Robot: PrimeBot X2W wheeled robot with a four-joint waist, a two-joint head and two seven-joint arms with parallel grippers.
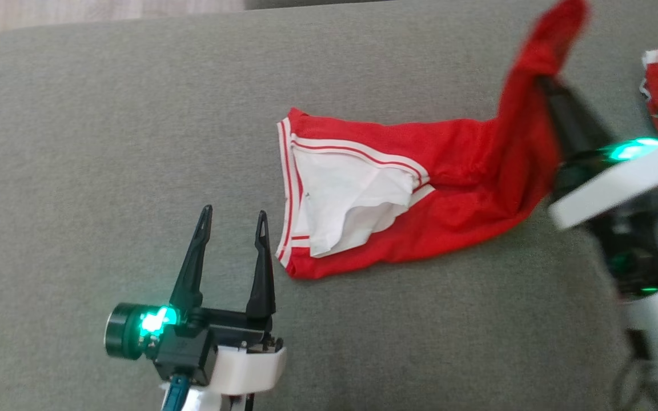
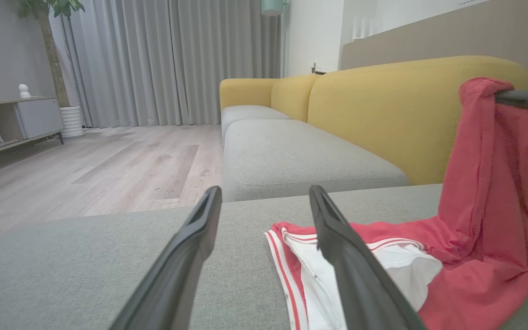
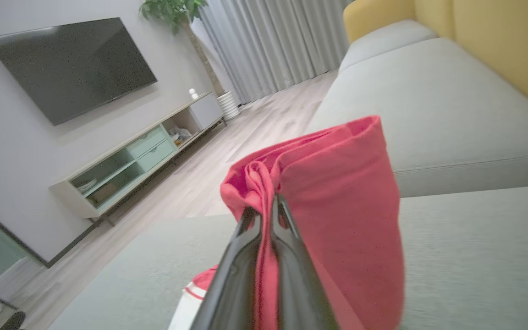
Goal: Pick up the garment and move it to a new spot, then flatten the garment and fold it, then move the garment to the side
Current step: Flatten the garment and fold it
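Grey cushion (image 1: 106, 142) under red garment (image 1: 454, 171), right claw (image 3: 266, 206) clenched on it, left claw (image 1: 235, 220) released.

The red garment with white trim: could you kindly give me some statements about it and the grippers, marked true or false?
1. The right gripper is shut on a raised end of the red garment with white trim. True.
2. The left gripper grips the striped hem. False: it is open, beside the hem.
3. The garment hangs clear of the grey fabric cushion. False: its hem end lies on it.
4. Inside the hem, white lining shows. True.
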